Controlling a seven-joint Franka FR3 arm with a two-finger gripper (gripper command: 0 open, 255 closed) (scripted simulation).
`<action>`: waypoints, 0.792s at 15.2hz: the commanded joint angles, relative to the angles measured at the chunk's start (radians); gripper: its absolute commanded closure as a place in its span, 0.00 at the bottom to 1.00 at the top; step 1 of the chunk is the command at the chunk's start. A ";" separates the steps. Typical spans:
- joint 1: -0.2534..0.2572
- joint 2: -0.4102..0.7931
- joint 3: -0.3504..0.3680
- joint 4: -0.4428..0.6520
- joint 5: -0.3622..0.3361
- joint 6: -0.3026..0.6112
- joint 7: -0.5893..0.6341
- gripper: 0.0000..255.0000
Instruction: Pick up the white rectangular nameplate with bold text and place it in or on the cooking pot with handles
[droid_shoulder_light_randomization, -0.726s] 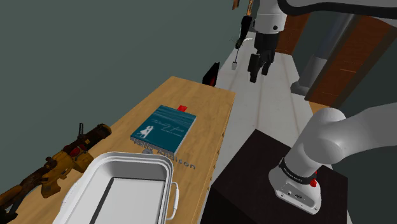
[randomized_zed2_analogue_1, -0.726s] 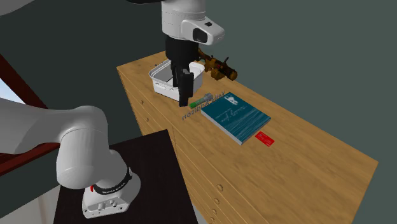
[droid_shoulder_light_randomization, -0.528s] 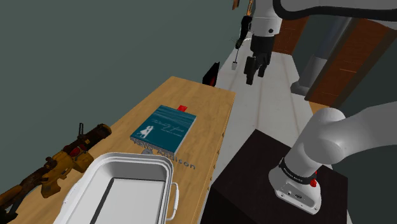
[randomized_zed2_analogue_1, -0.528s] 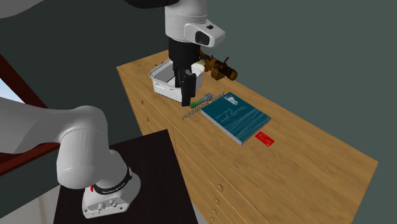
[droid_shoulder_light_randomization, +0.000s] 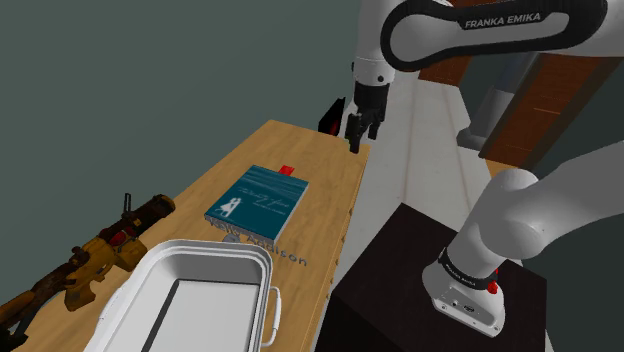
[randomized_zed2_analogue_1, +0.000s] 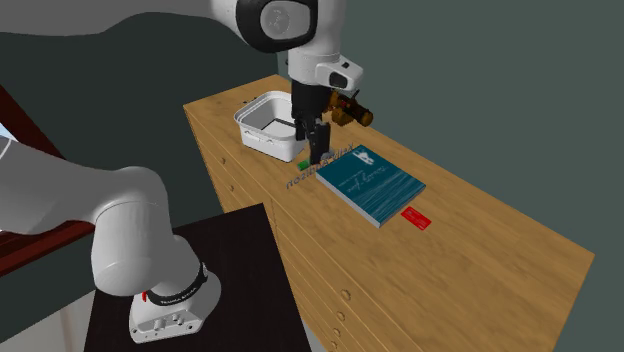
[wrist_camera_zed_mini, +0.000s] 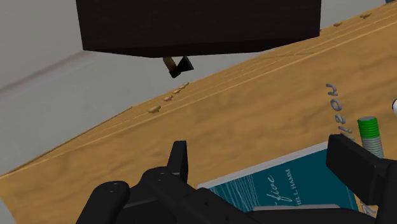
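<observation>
Your all-black two-finger gripper (wrist_camera_zed_mini: 267, 167) hangs empty with its fingers (wrist_camera_zed_mini: 179, 161) spread wide, well above the wooden tabletop (randomized_zed2_analogue_1: 480, 250). In the wrist view a teal hardcover book (wrist_camera_zed_mini: 286, 184) lies flat below the gap between the fingers. The thing you want is just past the book's edge: a thin, flat rectangular nameplate (wrist_camera_zed_mini: 337, 108), of which mostly the bold grey lettering shows against the wood. It lies on the table between the book (droid_shoulder_light_randomization: 258, 197) and the white rectangular cooking pot with handles (droid_shoulder_light_randomization: 262, 285), close to both. A small green-capped cylinder (wrist_camera_zed_mini: 369, 129) sits right beside the lettering, so watch that a finger does not knock it. Judge the nameplate (randomized_zed2_analogue_1: 318, 168) light and stiff, but awkward, since it lies so flat that there is little edge to catch and it may slide on the smooth wood. You would do best to straddle its short width near the middle of its length, fingers down to the tabletop, and close gently. The pot (randomized_zed2_analogue_1: 265, 143) stands open-topped and near, so the carry should be short.
</observation>
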 joint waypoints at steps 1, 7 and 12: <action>0.010 0.055 0.017 -0.004 0.006 0.071 0.005 0.00; 0.041 0.231 0.075 0.024 0.010 0.249 0.035 0.00; 0.062 0.394 0.121 0.082 -0.011 0.376 0.068 0.00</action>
